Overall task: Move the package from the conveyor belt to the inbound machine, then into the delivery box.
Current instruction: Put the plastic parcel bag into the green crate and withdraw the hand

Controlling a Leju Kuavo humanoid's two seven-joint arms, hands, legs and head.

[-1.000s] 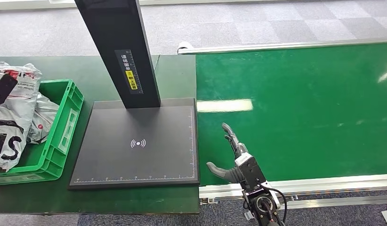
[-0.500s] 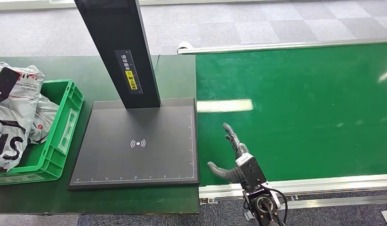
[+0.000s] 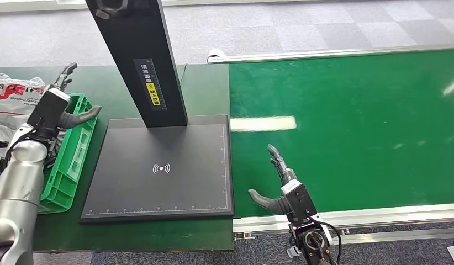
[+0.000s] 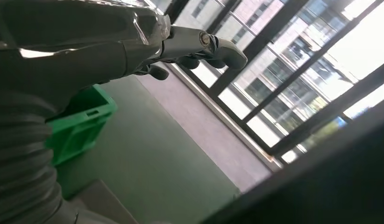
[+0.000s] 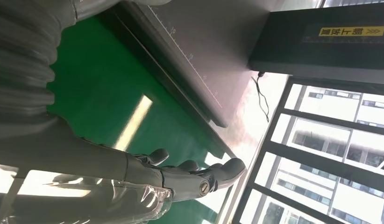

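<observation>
Packages beside left hand (image 3: 62, 105)

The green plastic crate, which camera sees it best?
The head view: the green plastic crate sits left of the black scanner plate. The left wrist view catches one corner; the right wrist view faces elsewhere.

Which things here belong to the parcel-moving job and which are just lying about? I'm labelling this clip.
Job:
conveyor belt
inbound machine
green delivery box
grey packages at the box
left hand, holding nothing
right hand, holding nothing

Lying about:
dark green table
black cable
windows
</observation>
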